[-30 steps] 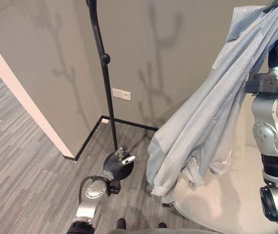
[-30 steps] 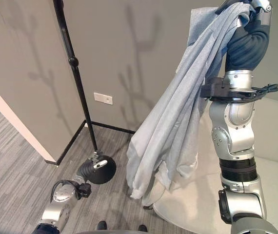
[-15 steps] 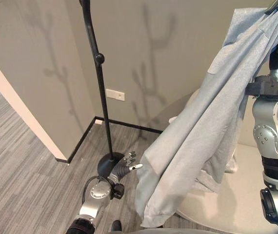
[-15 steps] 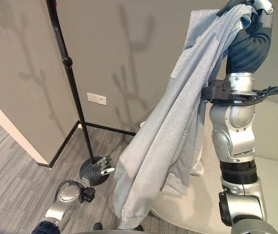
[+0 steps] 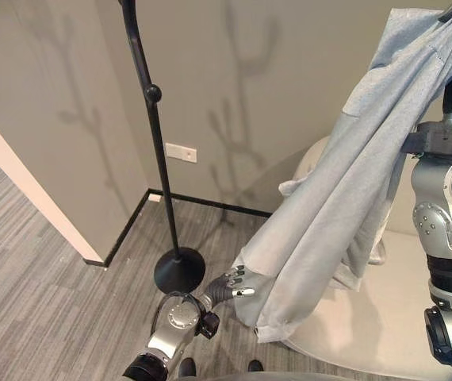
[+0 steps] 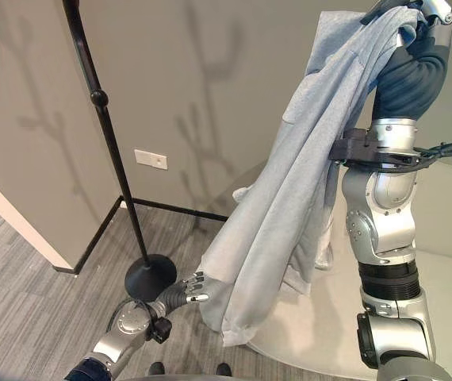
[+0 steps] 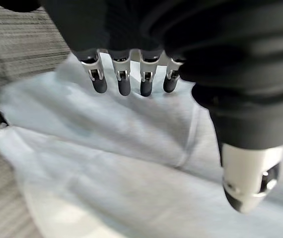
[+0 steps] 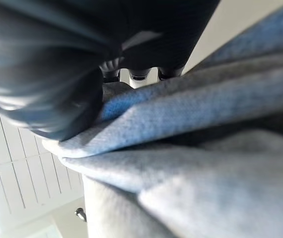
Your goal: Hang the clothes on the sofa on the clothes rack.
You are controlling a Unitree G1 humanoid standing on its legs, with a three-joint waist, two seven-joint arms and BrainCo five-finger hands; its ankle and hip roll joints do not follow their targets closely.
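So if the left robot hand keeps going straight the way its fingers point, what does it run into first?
Most likely the lower hem of the grey garment. The left robot hand is open, fingers aimed at the cloth hanging just ahead; the exact gap is hard to judge.

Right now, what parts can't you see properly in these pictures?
- Top of the clothes rack: cut off by the upper edge in both eye views, so its hooks are unseen.
- Right hand: its fingers are buried in the grey garment; its grip cannot be read, even in its wrist view.
- Sofa: partly hidden behind the garment and the right arm.
- Left hand: whether it touches the cloth is unclear.
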